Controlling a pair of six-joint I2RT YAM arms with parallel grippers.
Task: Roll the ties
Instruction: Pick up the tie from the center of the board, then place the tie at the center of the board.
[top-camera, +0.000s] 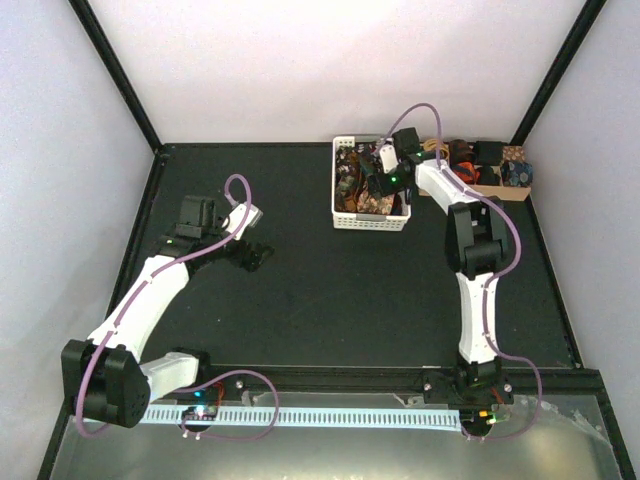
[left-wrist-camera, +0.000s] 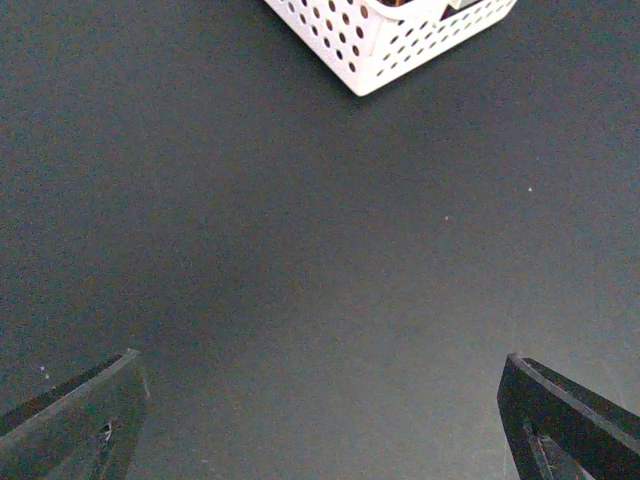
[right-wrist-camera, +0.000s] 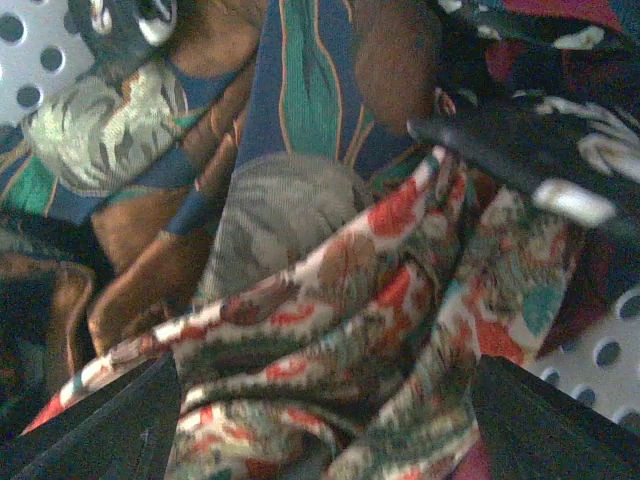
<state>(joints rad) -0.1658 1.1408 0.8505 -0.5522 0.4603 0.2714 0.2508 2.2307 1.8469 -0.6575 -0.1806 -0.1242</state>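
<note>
Top external, reading left to right: seeing the left gripper (top-camera: 255, 255) parked mid-left over bare table (top-camera: 330, 300), spread wide, gripping nothing. Further right, finding the ties (top-camera: 350, 190) heaped in the white basket (top-camera: 370, 222) at upper centre, with the right gripper (top-camera: 372, 178) dipped straight into them. Right wrist close-up: looking at splayed fingers (right-wrist-camera: 90, 430) either side of the floral tie (right-wrist-camera: 380, 300), not clamped yet. Crumpled, so can't call its long axis. Clearly a job for the right arm, far nearer.

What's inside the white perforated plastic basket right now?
A heap of crumpled patterned fabric neckties, a red-green-beige floral tie uppermost between the fingers of the right gripper. Whatever lies beneath is covered.
</note>
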